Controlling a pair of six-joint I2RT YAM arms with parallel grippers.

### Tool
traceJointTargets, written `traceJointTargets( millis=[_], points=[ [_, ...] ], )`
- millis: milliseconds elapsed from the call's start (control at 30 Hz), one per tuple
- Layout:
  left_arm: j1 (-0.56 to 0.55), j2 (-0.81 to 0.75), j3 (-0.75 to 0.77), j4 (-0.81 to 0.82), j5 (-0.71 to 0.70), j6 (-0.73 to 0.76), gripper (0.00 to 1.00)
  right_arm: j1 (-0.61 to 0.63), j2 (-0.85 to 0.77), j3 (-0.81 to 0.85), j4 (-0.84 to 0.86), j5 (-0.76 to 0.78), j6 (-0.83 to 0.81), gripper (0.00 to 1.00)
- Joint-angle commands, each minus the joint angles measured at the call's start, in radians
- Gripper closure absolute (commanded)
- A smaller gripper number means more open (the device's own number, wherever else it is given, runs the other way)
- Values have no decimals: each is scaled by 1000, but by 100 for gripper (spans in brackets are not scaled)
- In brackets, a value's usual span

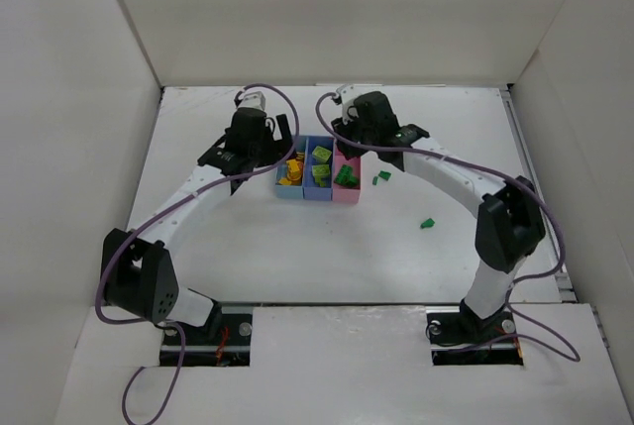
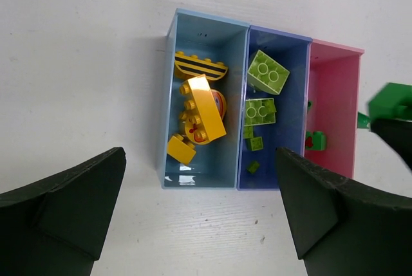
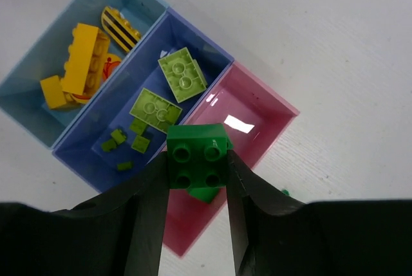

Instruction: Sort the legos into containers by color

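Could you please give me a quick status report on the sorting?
Left gripper open, empty, over tray. Right gripper shut on dark green brick, by pink bin. Loose dark green legos on table. Nothing blocking.

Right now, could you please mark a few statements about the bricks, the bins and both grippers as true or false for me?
1. The right gripper is shut on a dark green brick. True.
2. The left gripper holds a yellow brick. False: it is open and empty.
3. The lime green bricks lie in the pink bin. False: they lie in the periwinkle bin, the middle one.
4. Other dark green bricks lie loose on the table, to the right of the tray. True.
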Motion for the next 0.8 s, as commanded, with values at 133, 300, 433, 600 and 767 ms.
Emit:
traceJointTargets(
  millis=[133, 300, 433, 600, 767],
  points=[
    [11, -32, -21, 31, -1, -11, 0, 21, 47, 56, -22, 59, -7, 43],
    [11, -32, -21, 40, -1, -2, 0, 21, 4, 23, -22, 71, 3, 31],
    [21, -32, -21, 49, -1, 7, 0, -1, -40, 0, -22, 106, 47, 31],
    [30, -32, -21, 49, 10, 7, 0, -108, -79, -56, -22, 97, 137, 38],
    [30, -32, -21, 59, 21, 7, 0, -191, -65, -90, -114, 131, 239, 44]
  ],
)
